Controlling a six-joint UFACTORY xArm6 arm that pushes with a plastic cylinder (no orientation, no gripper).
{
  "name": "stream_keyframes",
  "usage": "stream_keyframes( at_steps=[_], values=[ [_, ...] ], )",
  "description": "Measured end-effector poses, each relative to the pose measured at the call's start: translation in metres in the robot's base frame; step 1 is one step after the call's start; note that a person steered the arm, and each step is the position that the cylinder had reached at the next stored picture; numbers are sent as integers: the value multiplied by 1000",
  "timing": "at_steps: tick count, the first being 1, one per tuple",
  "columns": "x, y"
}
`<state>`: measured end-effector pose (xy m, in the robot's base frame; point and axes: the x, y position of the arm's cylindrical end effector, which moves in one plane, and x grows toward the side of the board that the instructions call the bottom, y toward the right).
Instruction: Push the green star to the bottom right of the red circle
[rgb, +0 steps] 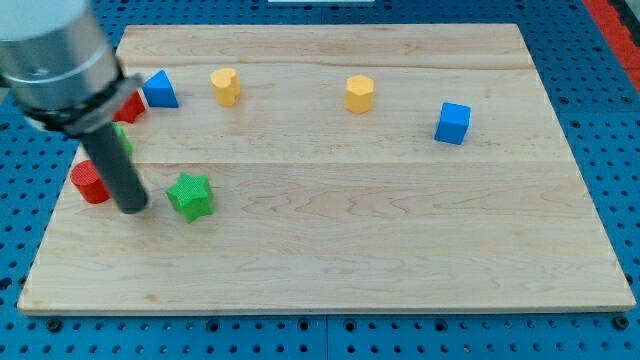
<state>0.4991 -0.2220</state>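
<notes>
The green star (190, 195) lies on the wooden board (400, 250) at the view's left, below centre height. The red circle (90, 182) lies to its left near the board's left edge, partly hidden by the rod. My tip (133, 208) rests on the board between the two, just right of the red circle and a short gap left of the green star, not touching the star.
A red block (131, 105) and a green block (121, 138) sit partly hidden behind the arm at upper left. A blue triangle (159, 89), a yellow heart (225, 85), a yellow hexagon (359, 93) and a blue cube (452, 122) lie along the top.
</notes>
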Motion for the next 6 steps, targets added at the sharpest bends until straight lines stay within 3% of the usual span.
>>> stream_keyframes(
  at_steps=[1,3,4,5,6],
  values=[
    [-2,70],
    [-21,79],
    [-33,158],
    [-17,163],
    [-32,123]
  ],
)
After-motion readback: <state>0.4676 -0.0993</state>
